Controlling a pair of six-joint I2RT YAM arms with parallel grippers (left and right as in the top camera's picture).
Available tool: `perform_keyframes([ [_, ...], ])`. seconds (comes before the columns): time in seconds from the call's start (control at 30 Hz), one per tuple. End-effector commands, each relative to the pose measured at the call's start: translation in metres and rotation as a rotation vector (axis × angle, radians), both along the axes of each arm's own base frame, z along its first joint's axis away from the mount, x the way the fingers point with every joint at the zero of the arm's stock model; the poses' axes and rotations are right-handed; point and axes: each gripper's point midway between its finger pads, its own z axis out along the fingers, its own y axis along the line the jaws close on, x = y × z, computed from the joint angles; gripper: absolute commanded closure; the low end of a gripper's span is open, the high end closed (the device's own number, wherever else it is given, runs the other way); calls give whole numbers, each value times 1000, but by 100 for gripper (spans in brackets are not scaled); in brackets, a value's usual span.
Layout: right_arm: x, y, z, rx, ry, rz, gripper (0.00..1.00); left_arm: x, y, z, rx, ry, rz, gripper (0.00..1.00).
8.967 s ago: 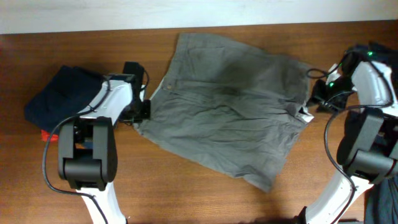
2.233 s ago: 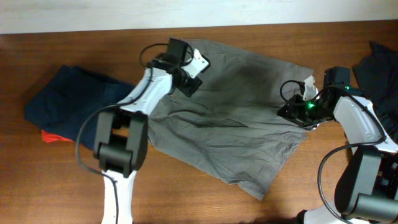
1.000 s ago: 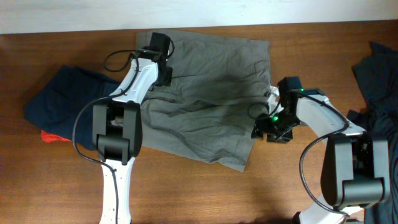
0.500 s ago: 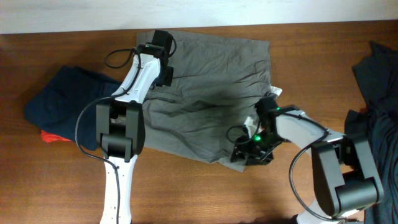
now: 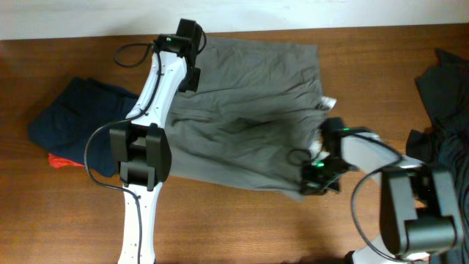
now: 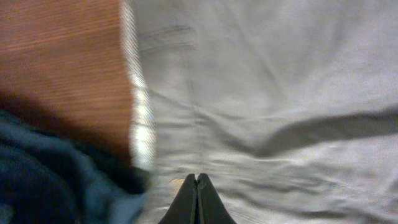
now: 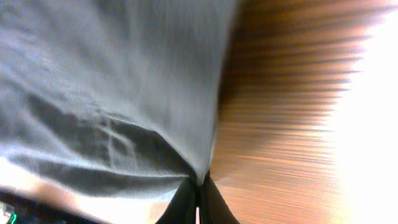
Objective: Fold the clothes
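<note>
Your grey garment [image 5: 242, 110] lay spread and rumpled on the table [image 5: 234, 227], reaching almost to the table's far edge. Your left gripper [image 5: 189, 59] was above the garment's left side. In the left wrist view its fingertips [image 6: 196, 186] were pressed fully together over the grey cloth, just beside the garment's pale edge; I could not tell whether any cloth was pinched between them. Your right gripper [image 5: 316, 180] sat at the garment's near right corner. In the right wrist view its fingers [image 7: 199, 190] were closed tight, and the cloth's edge ran straight into the pinch, so it had hold of that corner. A white label [image 5: 327, 103] stuck out from the garment's right edge. A navy garment [image 5: 69, 121] lay left of the grey one, apart from it, with something red [image 5: 58, 160] showing under its near side. Dark clothes [image 5: 443, 81] lay well to the right of the grey garment.
</note>
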Motion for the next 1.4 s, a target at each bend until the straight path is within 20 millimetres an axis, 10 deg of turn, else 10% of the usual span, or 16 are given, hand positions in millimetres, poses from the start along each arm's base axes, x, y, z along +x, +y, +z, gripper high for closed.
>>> perform_keyframes([
  [0.0,2,-59,-3,-202,-14,-81,96,2,5,18,21,-15,4,96],
  [0.3,4,-88,3,-180,-36,-172,63,-19,29,103,39,-60,4,90],
  [0.6,12,-91,60,-32,-224,-281,45,-87,65,237,-92,-246,51,70],
  [0.8,-2,-72,80,24,-241,-244,28,-131,90,275,-105,-310,110,67],
  [1.03,-19,-50,48,63,-141,-327,22,-192,130,261,-116,-243,310,67],
  [1.37,0,-43,17,120,-232,-489,35,-224,117,143,-308,80,375,68],
])
